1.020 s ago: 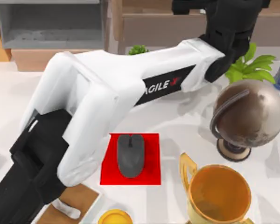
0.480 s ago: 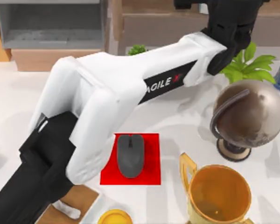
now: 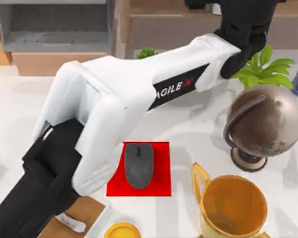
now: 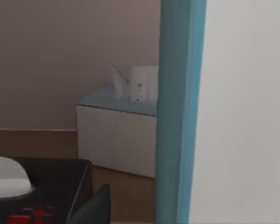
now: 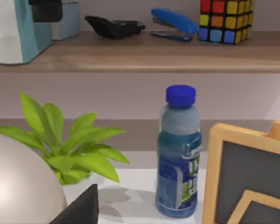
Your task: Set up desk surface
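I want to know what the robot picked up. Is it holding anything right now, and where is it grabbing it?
It cannot be told. The left arm reaches across the desk toward the shelf, but its fingertips are hidden.

Left arm [image 3: 139, 99]: swung slightly toward the table's right and far edge
Black base link [image 3: 44, 183]: shifted right with it

You see the desk surface [image 3: 20, 109], a broad, flat, smooth white tabletop lying level beneath the left arm that reaches across it toward the back shelf, its bare stretches open on the left side and between the items at right.
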Motion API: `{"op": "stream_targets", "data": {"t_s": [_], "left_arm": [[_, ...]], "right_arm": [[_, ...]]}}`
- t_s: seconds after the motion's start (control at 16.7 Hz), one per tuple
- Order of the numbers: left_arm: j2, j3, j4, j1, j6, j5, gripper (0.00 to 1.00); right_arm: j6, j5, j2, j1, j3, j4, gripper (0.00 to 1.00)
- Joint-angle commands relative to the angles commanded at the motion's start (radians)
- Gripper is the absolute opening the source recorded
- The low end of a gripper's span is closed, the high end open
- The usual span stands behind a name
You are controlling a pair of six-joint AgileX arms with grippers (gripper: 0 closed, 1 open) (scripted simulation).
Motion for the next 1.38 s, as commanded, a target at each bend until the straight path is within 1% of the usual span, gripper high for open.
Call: {"op": "stream_targets", "data": {"t_s": [0.6, 0.66, 1.2, 1.38], "left_arm": [[0.0, 0.0, 0.0, 0.0, 0.0, 0.0, 0.02], [0.0, 0.0, 0.0, 0.0, 0.0, 0.0, 0.0], [-0.003, -0.003, 0.001, -0.005, 0.002, -0.001, 0.0], [-0.041, -0.066, 0.02, -0.018, 0.004, -0.013, 0.0]], "right_arm": [[0.0, 0.0, 0.0, 0.0, 0.0, 0.0, 1.0], [0.0, 0.0, 0.0, 0.0, 0.0, 0.0, 1.0], [0.0, 0.0, 0.0, 0.0, 0.0, 0.0, 1.0], [0.0, 0.0, 0.0, 0.0, 0.0, 0.0, 1.0]]}}
